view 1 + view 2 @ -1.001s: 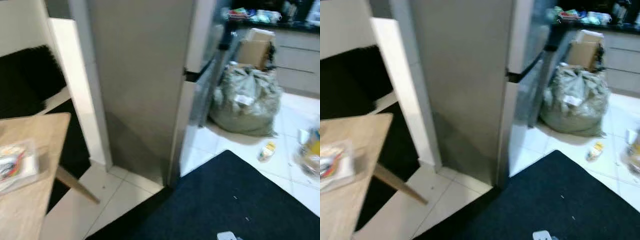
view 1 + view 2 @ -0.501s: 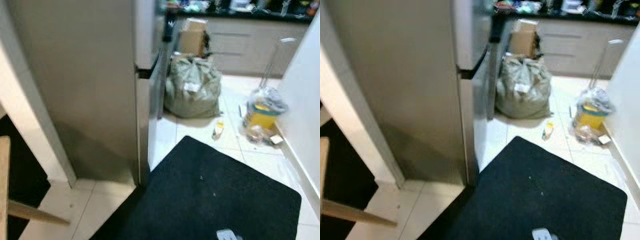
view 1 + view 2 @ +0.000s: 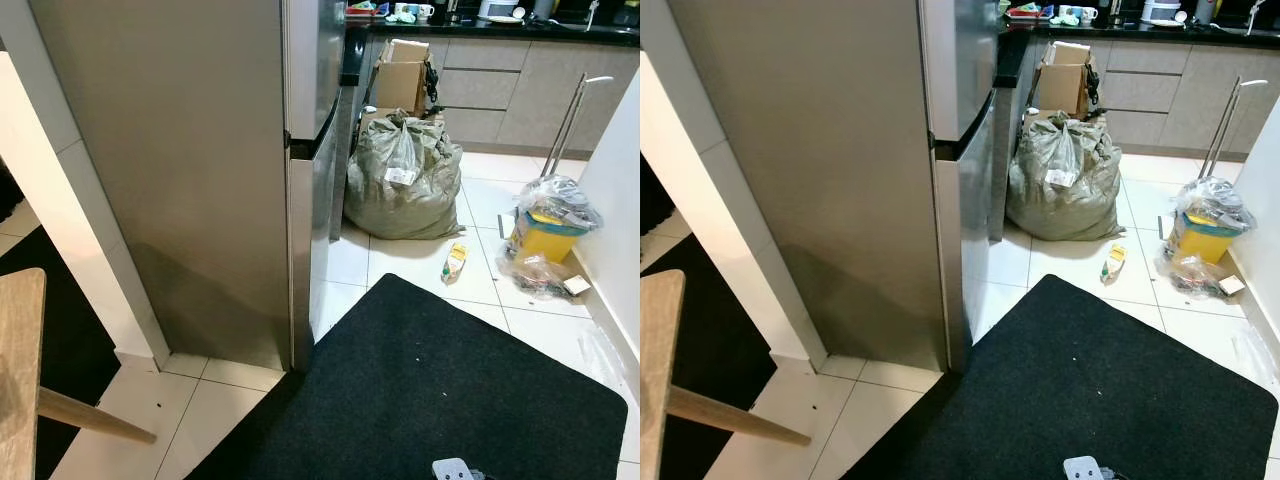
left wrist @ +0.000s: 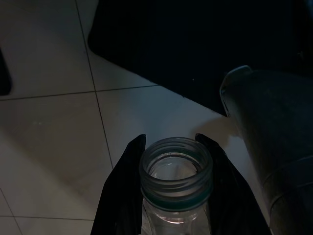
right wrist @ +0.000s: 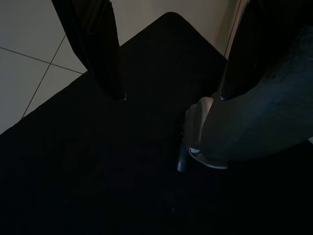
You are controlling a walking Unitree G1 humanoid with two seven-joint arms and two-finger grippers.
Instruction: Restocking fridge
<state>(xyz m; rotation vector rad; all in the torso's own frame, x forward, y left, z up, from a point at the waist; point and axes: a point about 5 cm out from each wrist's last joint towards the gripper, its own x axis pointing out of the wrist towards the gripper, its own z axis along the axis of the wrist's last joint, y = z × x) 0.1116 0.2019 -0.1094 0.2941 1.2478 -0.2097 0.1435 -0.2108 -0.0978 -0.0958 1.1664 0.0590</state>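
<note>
- You are standing at the fridge's (image 3: 200, 180) blank grey side panel; its doors face right across the tile floor (image 3: 420, 270), so the step in hand looks like walking round to the front.
- Your left claw (image 4: 175, 196) is clamped on a clear glass jar (image 4: 176, 178), a black finger on each side of its neck. The mouth shows no lid, and the view is too dark to say whether anything is inside, so keep it upright as you walk.
- Your right claw (image 5: 168, 58) hangs with its fingers apart and nothing between them, over the black mat (image 3: 430, 390). That is the one to use on the door.
- Step forward and right onto the mat, then turn left to face the doors, which both look shut. Stay wide of the fridge's near corner so the jar arm doesn't clip it.
- Mind the far floor: a stuffed grey-green sack (image 3: 402, 180) sits just beside the fridge front, a small yellow bottle (image 3: 454, 263) lies on the tile past the mat, and a yellow bin (image 3: 545, 230) with clear bags stands at the right wall.
- The wooden tabletop (image 3: 18, 380) at near left is beside your path; swing away from it.
</note>
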